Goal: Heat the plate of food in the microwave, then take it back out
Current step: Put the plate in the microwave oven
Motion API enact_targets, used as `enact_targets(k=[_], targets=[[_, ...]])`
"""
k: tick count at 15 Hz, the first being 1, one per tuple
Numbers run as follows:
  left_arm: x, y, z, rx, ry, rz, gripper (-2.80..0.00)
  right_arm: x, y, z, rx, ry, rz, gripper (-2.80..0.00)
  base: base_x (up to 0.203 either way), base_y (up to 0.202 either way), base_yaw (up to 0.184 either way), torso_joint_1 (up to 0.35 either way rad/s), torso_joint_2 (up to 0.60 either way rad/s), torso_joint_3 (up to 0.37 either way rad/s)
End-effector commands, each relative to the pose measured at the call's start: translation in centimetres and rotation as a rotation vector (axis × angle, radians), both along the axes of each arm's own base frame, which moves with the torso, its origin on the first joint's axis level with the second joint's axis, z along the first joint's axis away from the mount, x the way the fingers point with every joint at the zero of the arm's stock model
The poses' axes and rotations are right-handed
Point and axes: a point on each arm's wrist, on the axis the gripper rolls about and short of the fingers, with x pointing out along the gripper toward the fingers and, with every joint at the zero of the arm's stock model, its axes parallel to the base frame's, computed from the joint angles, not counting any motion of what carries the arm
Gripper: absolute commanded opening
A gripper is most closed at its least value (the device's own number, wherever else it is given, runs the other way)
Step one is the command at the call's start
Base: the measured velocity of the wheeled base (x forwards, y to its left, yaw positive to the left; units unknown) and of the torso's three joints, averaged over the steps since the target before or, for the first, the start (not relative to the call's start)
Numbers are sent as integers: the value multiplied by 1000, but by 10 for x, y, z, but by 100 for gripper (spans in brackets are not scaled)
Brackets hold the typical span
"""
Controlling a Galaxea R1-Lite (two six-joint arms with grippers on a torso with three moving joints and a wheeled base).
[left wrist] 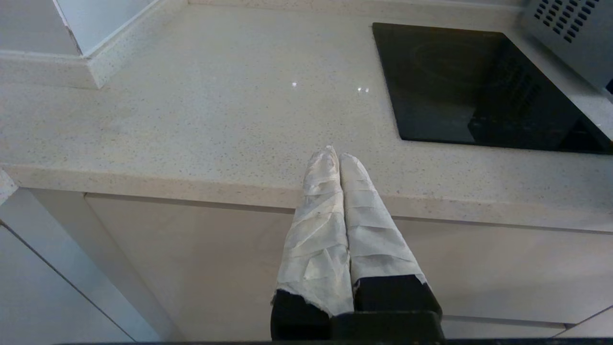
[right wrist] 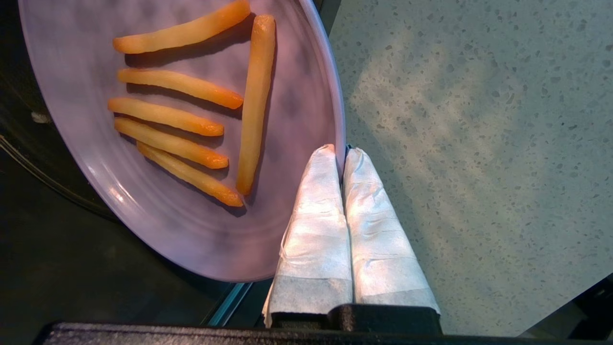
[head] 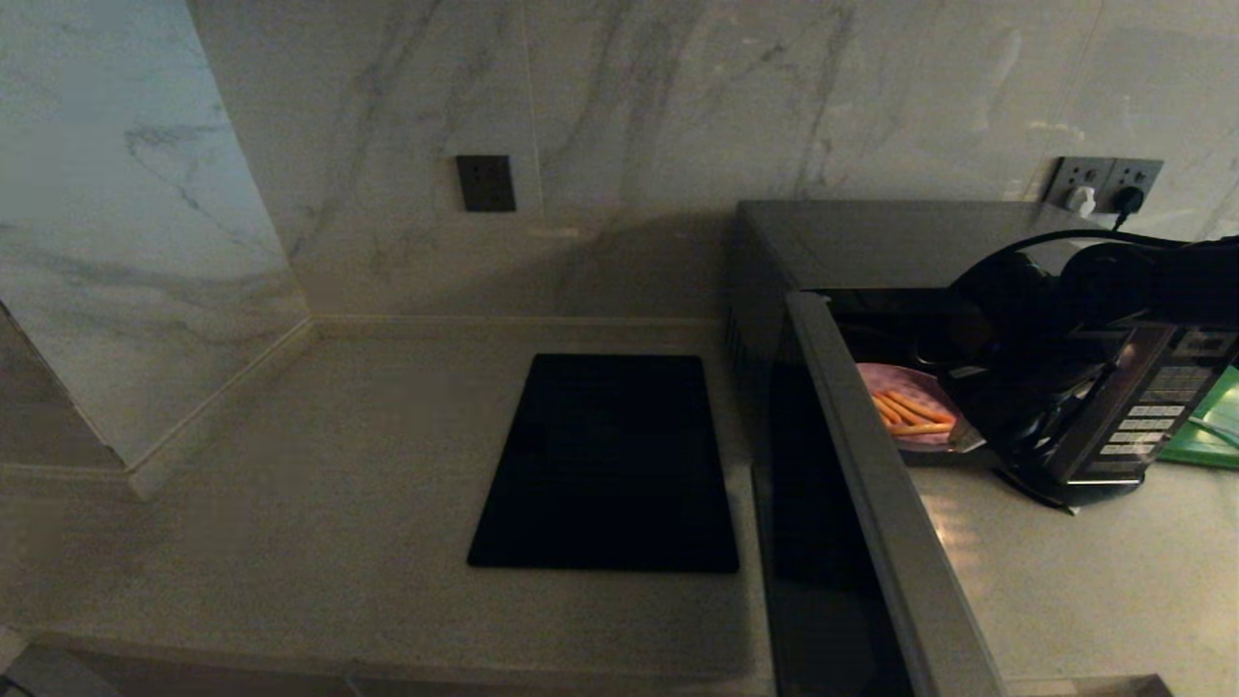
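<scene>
Though half-hidden, plate of food point(head: 910, 405) gripped.

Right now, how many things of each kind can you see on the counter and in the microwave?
Food sticks: 6, on the plate
Plate: 1, pinched at its rim by the right hand
Microwave: 1, door open
Black cooktop: 1
Green thing past the microwave: 1, can't tell what it is
Total: 10
</scene>
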Motion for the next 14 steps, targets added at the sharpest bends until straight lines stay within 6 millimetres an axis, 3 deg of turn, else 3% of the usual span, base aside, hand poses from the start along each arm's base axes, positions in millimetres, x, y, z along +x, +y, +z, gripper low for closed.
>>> enact_targets(k=[1, 14], targets=[[0, 0, 0, 0, 0, 0, -280, 0, 0, 0, 3, -1, -6, -280, 0, 0, 0, 0, 0, 0], [0, 0, 0, 0, 1, 0, -280, 3, 0, -4, 1, 6, -3, -280, 0, 0, 0, 0, 0, 0]])
